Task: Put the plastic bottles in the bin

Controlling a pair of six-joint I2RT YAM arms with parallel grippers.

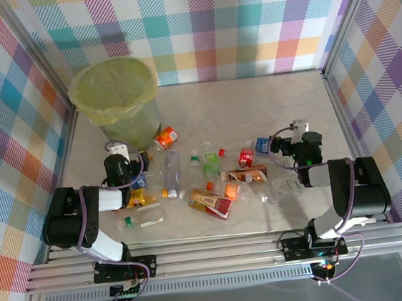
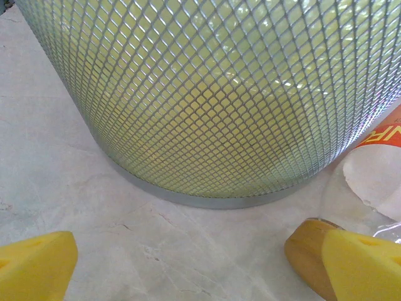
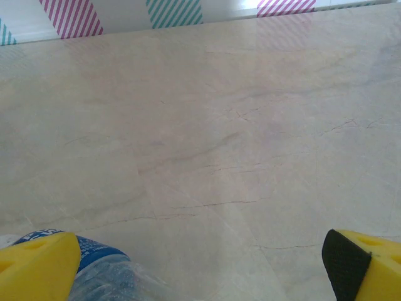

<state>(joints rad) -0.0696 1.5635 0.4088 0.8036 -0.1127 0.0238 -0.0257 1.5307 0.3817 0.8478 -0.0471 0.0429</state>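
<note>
From the left wrist, the bin (image 2: 219, 94) runs off the top and right of the frame, so its rim and mouth cannot be seen. At the right edge an orange-labelled bottle (image 2: 383, 133) is cut off, its lettering unreadable. In the right wrist view, lower left, a blue-labelled bottle (image 3: 103, 266) sits half behind the right gripper's yellow fingertip (image 3: 37, 263), clipped by the bottom edge. From above, labels on the scattered bottles (image 1: 211, 202) are too small to read.

The black-and-white jointed left arm (image 1: 68, 220) and matching right arm (image 1: 360, 193) are trailing purple cables (image 1: 83, 217) and wearing blocky yellow fingertips (image 2: 37, 266).
</note>
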